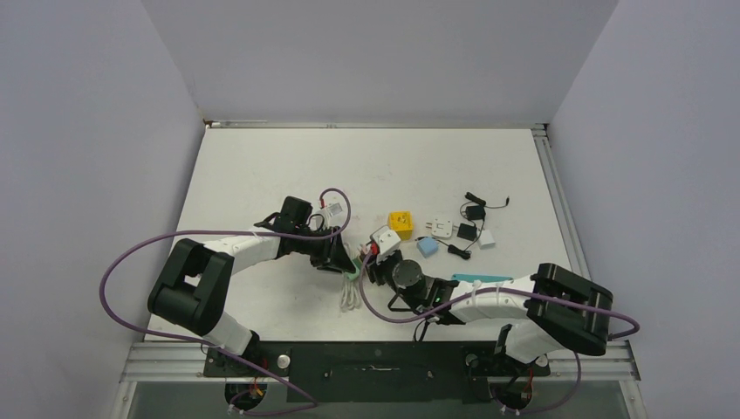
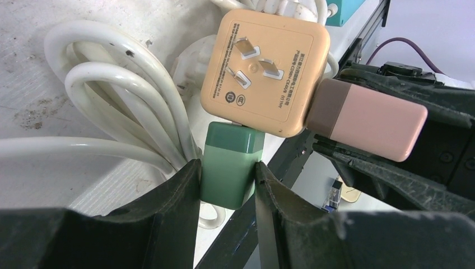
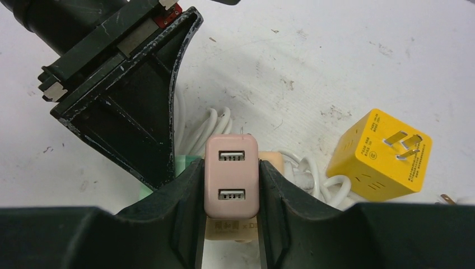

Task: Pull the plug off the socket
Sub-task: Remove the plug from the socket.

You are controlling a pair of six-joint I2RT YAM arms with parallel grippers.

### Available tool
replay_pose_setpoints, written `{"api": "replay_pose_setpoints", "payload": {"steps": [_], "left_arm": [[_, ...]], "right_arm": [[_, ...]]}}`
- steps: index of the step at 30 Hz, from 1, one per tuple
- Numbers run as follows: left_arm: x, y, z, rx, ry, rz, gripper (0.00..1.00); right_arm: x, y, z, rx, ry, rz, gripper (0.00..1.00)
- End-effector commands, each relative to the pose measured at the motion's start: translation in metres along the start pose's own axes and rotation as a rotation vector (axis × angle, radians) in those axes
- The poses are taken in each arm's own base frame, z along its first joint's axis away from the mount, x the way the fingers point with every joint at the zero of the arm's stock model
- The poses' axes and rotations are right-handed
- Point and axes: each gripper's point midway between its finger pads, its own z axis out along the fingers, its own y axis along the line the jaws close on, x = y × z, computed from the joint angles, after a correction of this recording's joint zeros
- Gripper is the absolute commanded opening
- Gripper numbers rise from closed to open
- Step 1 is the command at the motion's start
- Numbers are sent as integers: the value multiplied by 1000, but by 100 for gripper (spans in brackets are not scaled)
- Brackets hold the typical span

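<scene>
A beige cube socket (image 2: 263,73) hangs between both grippers with its own prongs facing the left wrist camera. A green plug (image 2: 229,168) sits flush against one side of it, and my left gripper (image 2: 227,174) is shut on that plug. A pink plug (image 3: 231,174) with two USB ports sits against the adjoining side, and my right gripper (image 3: 231,185) is shut on it. From above, the socket (image 1: 382,238) lies between the left gripper (image 1: 351,258) and the right gripper (image 1: 377,264), near the table's middle front. Both plugs look seated.
A coiled white cable (image 2: 112,84) lies on the table just in front of the socket. A yellow cube adapter (image 1: 400,223) stands close on the right, then a blue adapter (image 1: 427,246), a white adapter (image 1: 442,229) and black chargers (image 1: 476,212).
</scene>
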Motion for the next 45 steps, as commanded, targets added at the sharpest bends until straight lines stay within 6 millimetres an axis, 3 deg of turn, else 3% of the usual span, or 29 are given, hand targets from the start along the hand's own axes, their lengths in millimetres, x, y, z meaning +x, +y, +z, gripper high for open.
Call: {"api": "replay_pose_setpoints", "payload": {"steps": [1,10,18,22,32,40,45], "left_arm": [[-17,-6,1,-6,-51,72,0],[-22,-9,-8,-45,-90,113,0],[-28,-6,-16,-101,-125,149,0],[-28,-6,-16,-104,-123,150,0],[-29,-6,-17,-109,-125,161,0],[-30,-6,-18,-110,-125,164,0],[-29,-7,-18,-105,-125,164,0]], "right_arm": [[-37,29,3,-19,-95,-38,5],[-34,26,4,-49,-110,41,5],[-44,2,4,-179,-145,248,5],[-43,-1,5,-187,-141,261,5],[-38,-8,5,-64,-122,149,5],[-38,10,0,3,-112,-42,5],[-38,10,-2,31,-114,-82,5]]}}
